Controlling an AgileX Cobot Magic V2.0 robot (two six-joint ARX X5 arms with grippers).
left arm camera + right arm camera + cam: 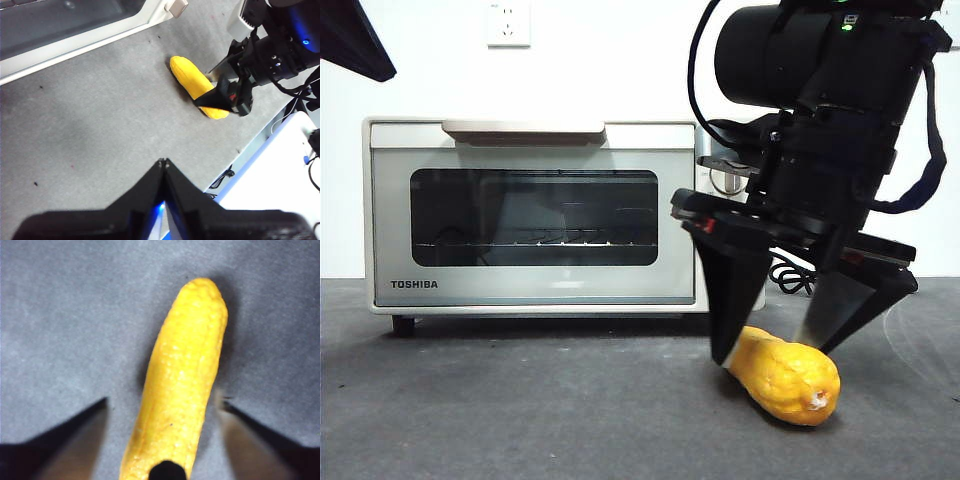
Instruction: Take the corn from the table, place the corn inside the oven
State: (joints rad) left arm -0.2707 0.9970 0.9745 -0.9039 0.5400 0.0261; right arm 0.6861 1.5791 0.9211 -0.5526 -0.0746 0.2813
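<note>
Corn [785, 378] lies on the worktop [520, 420] in front of the shut oven [530, 215], straddled by the right gripper [775, 350], jaws spread; close evenly on mid-cob before lifting; left gripper [164, 162] waits, jaws together.

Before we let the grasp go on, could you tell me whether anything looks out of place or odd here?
Nothing stands out. The corn lies flat on the table, undamaged, between the open jaws of the right tool. The oven stands square with its door shut. The left tool waits, shut.
</note>
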